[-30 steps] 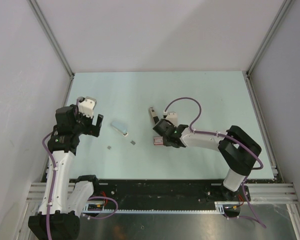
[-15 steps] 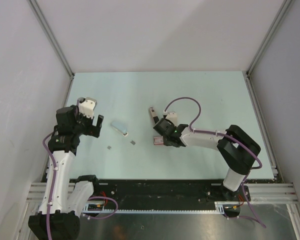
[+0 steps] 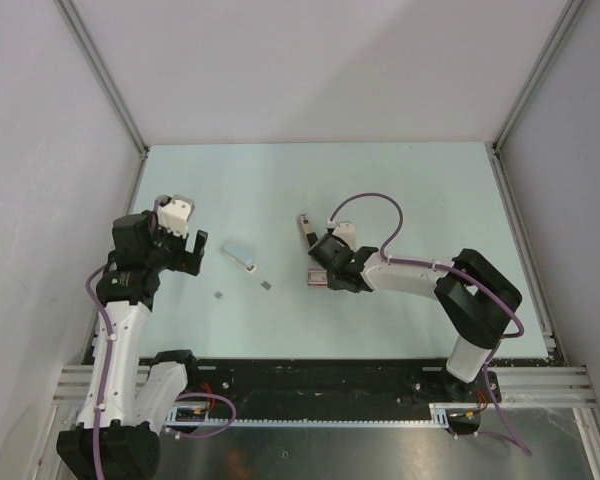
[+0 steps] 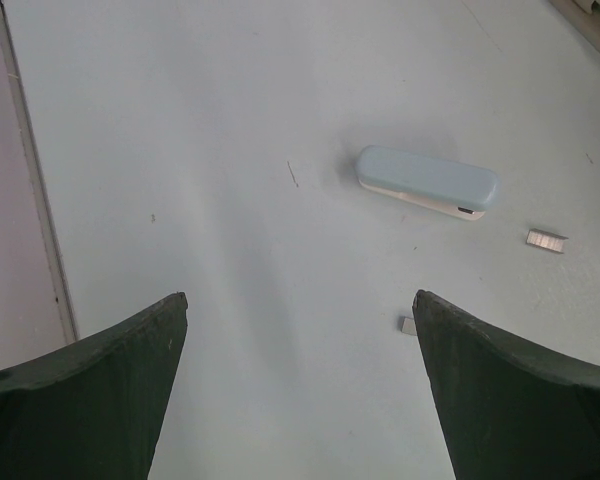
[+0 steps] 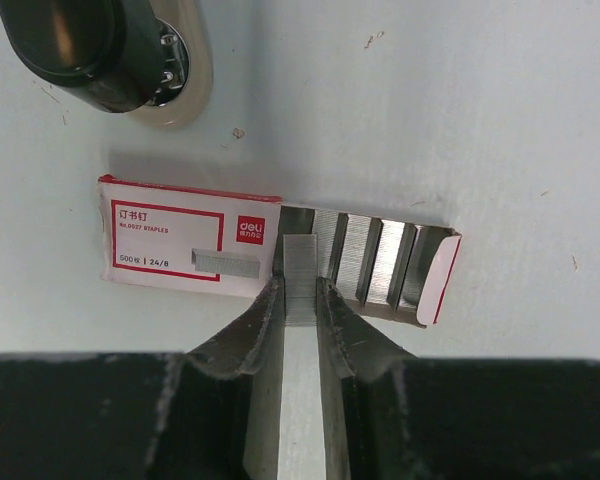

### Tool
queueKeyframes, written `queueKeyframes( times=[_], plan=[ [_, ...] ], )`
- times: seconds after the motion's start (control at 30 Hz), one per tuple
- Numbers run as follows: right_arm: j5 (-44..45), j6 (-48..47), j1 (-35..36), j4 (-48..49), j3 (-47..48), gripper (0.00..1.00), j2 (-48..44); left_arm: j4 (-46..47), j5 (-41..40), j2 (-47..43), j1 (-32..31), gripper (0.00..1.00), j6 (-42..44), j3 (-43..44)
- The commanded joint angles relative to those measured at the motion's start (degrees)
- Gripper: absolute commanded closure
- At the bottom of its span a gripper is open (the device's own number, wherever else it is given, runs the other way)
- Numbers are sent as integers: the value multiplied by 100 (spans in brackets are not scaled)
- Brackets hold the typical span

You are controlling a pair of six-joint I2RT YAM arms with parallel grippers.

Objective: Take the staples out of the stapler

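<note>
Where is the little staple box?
The staple box lies near the table's middle, under the right gripper, with the stapler just beyond it in the top view.

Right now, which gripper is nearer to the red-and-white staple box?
Right. The right gripper is at the open end of the staple box, shut on a staple strip; the left gripper hangs open well off to its left.

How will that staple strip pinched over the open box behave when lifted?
Probably light and stiff: the staple strip is a small metal block. Possibly brittle: short pieces lie loose nearby. Its smooth sides might slip in the right pincer.
</note>
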Motion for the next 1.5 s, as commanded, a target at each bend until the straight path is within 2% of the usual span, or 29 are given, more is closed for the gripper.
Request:
queueKeyframes(
  times=[0.0, 0.27, 0.5, 0.6, 0.73, 0.8, 1.47],
  plan=[
    [19, -47, -14, 115, -10, 77, 4, 38, 178, -28, 47, 1, 67, -24],
    [56, -31, 36, 108, -5, 61, -144, 38, 210, -61, 43, 1, 76, -23],
    [200, 4, 145, 6, -6, 59, -457, 31, 202, -139, 46, 0, 74, -75],
    [269, 9, 228, -81, -6, 66, -611, 21, 220, -146, 47, 1, 66, -68],
    [286, -33, 322, -204, -17, 90, -682, 21, 265, -118, 52, 0, 47, -42],
    [262, -63, 348, -230, -66, 98, -672, 18, 288, -57, 47, 0, 22, -5],
    [-906, -506, 130, 492, -723, 100, -681, 30, 360, 92, 46, 1, -29, -13]
  ],
)
